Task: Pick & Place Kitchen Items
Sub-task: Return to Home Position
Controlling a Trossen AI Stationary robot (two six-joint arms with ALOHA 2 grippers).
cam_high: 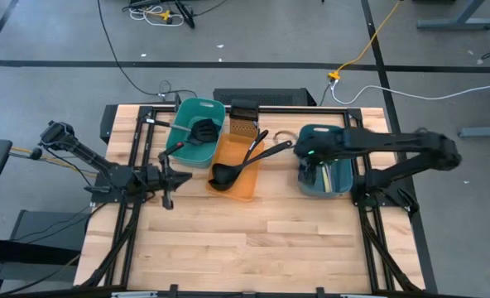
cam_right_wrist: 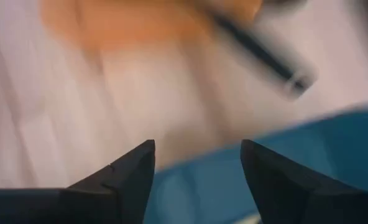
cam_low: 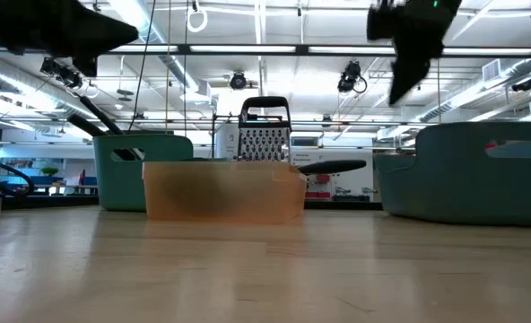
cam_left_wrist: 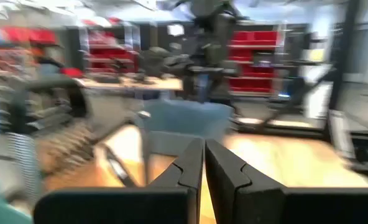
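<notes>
An orange tub in the middle of the table holds black ladles; one long handle rests on the tub's right rim. In the teal tub to its left lies a black slotted utensil. At the right, a blue tub holds several slim utensils. My right gripper hangs open over that tub's left rim, with nothing between its fingers. My left gripper is moving, shut and free of any item, at the table's left, beside the teal tub.
A metal box grater stands upright behind the orange tub. Black frame rails run along both sides of the table. The near half of the wooden top shows bare boards.
</notes>
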